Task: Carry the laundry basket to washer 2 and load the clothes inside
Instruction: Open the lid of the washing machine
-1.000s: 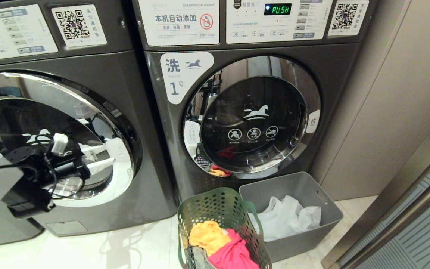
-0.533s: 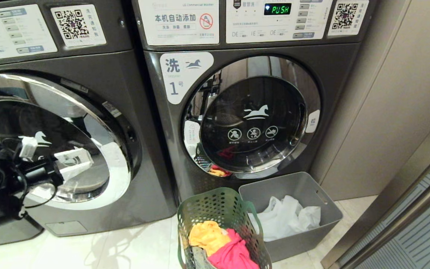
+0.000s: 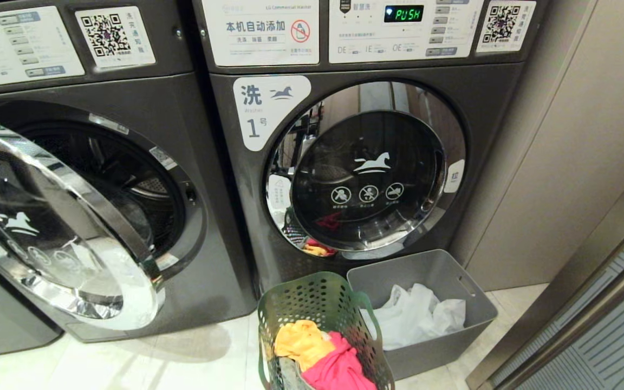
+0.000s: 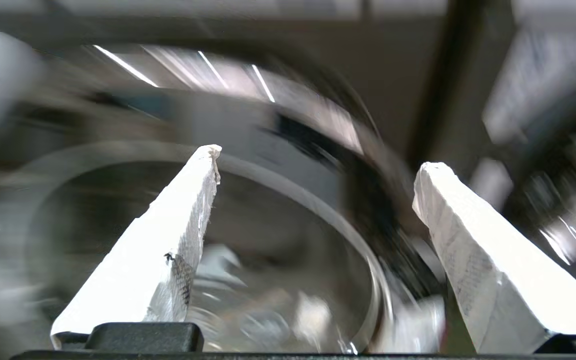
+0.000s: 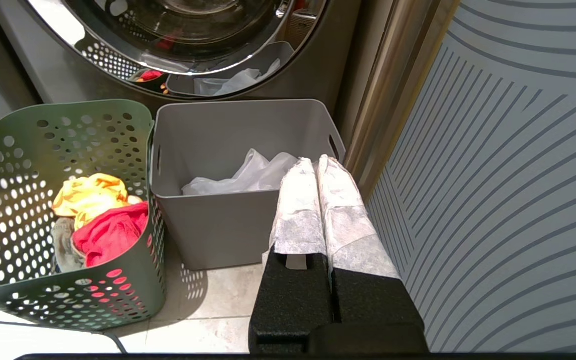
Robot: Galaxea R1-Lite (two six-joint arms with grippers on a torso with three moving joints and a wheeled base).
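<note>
Two dark grey front-loading washers stand side by side in the head view. One on the left, washer 2 (image 3: 101, 216), has its chrome-rimmed glass door (image 3: 46, 233) swung out toward the camera, so the dark drum (image 3: 122, 179) shows behind it; its number label is not in sight. Next to it on the right, the washer marked "1" (image 3: 366, 162) has its door shut. Both control panels show a green "PUSH".

On the pale tiled floor in front of the washer marked "1" stands the laundry basket (image 3: 312, 303), upright, dark green with round holes. Inside lie the clothes (image 5: 98, 215): a yellow piece on top, a pinkish-red one beside it, and a grey-olive one low against the wall. Just to the right of the basket, touching or nearly touching it, sits a grey solid-walled bin (image 3: 442, 281) with white plastic bags (image 3: 420, 314) in it.

Neither arm appears in the head view. In the left wrist view the left pincer (image 4: 318, 160) has its white-wrapped fingers spread wide apart with nothing between them; behind them is a blurred round chrome rim and dark glass, and I cannot tell how near it is. In the right wrist view the right pincer (image 5: 316, 162) hangs low by a ribbed wall panel (image 5: 508, 175), its fingers pressed together and empty, pointing toward the near edge of the grey bin.
</note>
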